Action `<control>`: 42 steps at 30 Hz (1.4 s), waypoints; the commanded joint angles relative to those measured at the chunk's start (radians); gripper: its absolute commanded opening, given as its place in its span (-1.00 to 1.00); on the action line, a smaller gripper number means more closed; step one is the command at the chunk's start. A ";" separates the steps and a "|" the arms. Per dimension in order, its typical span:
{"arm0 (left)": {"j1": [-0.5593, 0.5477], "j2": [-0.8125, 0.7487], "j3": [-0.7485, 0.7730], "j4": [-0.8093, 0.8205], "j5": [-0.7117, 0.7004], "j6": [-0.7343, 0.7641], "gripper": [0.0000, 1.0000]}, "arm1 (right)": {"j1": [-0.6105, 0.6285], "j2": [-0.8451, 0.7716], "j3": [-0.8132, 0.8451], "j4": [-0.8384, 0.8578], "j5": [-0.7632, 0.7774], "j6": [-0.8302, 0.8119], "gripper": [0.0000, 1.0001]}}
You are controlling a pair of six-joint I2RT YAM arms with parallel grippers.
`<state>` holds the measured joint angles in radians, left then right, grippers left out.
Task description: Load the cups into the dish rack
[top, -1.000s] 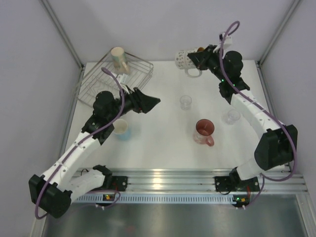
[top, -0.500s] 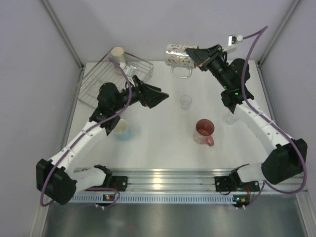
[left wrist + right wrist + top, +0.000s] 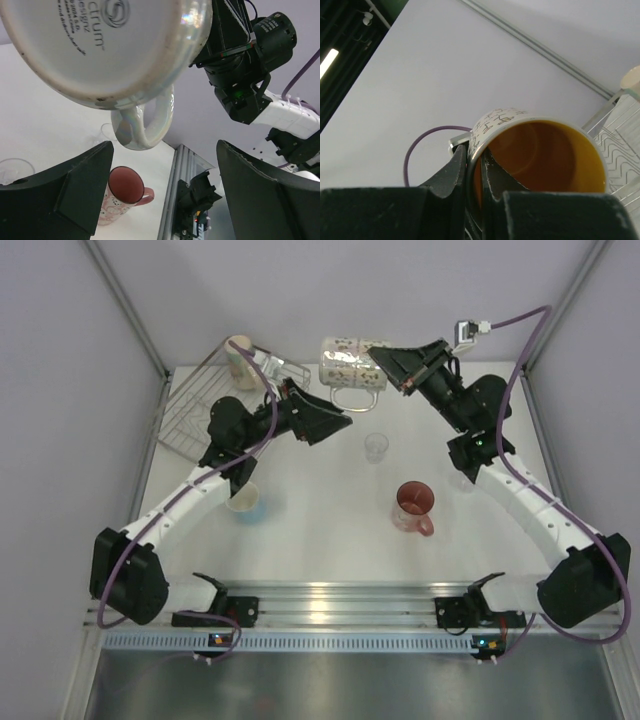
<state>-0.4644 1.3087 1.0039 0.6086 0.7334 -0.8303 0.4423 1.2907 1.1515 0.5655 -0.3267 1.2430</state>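
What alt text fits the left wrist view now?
The underside of the white dotted mug fills the top, held in the air by the right gripper, handle down. Below, the open left gripper frames the pink-red mug standing on the table.

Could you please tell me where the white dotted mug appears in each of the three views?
Top external: the white dotted mug is on its side in the air, top centre.
Left wrist: the white dotted mug fills the upper left, base to camera, handle hanging down.
Right wrist: the white dotted mug sits lower centre-right, yellow inside facing the camera.
Shared landmark: the right gripper clamped on its rim, seen in all three.
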 commanded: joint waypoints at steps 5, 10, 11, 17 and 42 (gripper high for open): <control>0.007 0.044 0.045 0.287 0.069 -0.171 0.73 | 0.024 -0.082 0.005 0.278 -0.026 0.082 -1.00; 0.004 0.098 0.027 0.502 0.081 -0.325 0.61 | 0.035 -0.071 -0.035 0.345 -0.021 0.095 -1.00; 0.003 0.106 0.027 0.526 0.083 -0.358 0.59 | 0.036 -0.065 -0.050 0.373 -0.014 0.099 -1.00; -0.003 0.150 0.025 0.557 0.069 -0.371 0.44 | 0.059 -0.053 -0.087 0.402 0.018 0.085 -1.00; -0.020 0.143 0.024 0.298 0.018 -0.262 -1.00 | 0.059 -0.079 -0.315 0.448 0.034 0.003 -0.59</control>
<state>-0.4740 1.5219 1.0058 0.9554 0.8104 -1.1378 0.5007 1.2602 0.8543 0.9417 -0.2108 1.3125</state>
